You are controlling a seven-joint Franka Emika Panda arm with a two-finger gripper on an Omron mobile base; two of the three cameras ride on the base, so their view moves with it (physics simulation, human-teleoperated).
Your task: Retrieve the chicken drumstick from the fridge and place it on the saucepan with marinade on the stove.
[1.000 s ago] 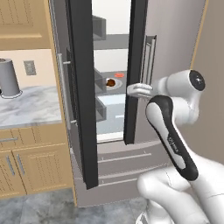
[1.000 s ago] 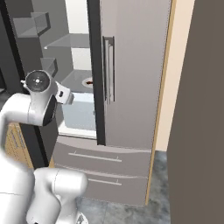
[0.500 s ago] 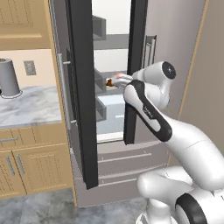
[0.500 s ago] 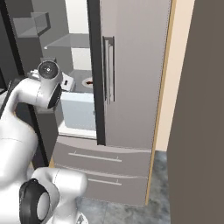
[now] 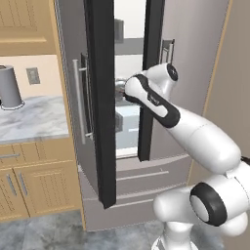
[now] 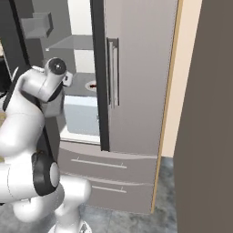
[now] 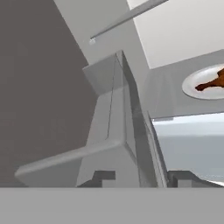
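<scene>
- Just at the opening of the fridge (image 6: 136,68), the hand (image 7: 144,179) reaches between the two doors, at the height of the middle shelf (image 7: 164,98).
- Its two dark fingertips (image 7: 105,176) stand apart at the bottom of the hand view. Nothing lies between them, so the hand holds nothing.
- Ahead of the hand and off to the upper right in the hand view lies the chicken drumstick (image 7: 211,82), a small reddish-brown lump, well apart from the fingertips.
- The drumstick rests on a white plate (image 7: 189,86), and the plate sits on the grey shelf; the right edge of the hand view cuts both off.
- From the right base view the drumstick (image 6: 92,85) shows as a small red-brown spot on the shelf, just beyond the arm's wrist and beside the edge of the right door.
- Close in front of the hand, to its left in the hand view, a grey door bin (image 7: 109,113) juts out from the inside of the left door.
- Below the shelf, and nearer the hand than the plate, is the pale front of a drawer (image 7: 192,140).
- Outside, to the left of the fridge in the left base view, a grey cylinder (image 5: 10,87) stands on a marble surface (image 5: 34,119) over wooden cabinets (image 5: 29,180).
</scene>
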